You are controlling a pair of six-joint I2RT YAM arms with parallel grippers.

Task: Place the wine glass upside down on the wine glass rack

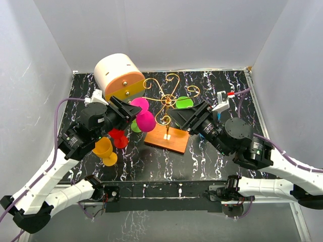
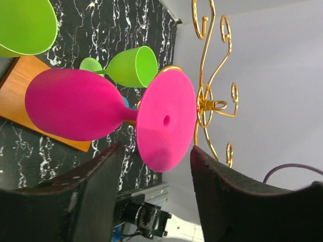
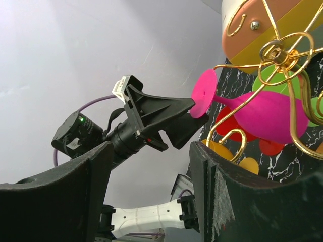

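The pink wine glass [image 1: 145, 120] lies tilted in the gold wire rack [image 1: 166, 98], its foot [image 1: 140, 105] towards my left gripper [image 1: 126, 113]. In the left wrist view the bowl [image 2: 70, 111] is on the left. The round foot [image 2: 166, 118] dips between my spread fingers [image 2: 227, 196], with gaps on both sides. The left gripper [image 2: 154, 171] is open. In the right wrist view the stem passes through the rack's curls [image 3: 277, 50]. My right gripper [image 3: 151, 148] stands open and empty, just right of the rack's post [image 1: 184, 117].
The rack's orange base [image 1: 167, 137] lies mid-table. A cream-and-orange drum box [image 1: 118, 74] stands behind it on the left. Green glasses [image 1: 184, 102] [image 1: 135, 126] are at the rack. A red glass [image 1: 118, 137] and a yellow glass [image 1: 105, 150] sit under my left arm.
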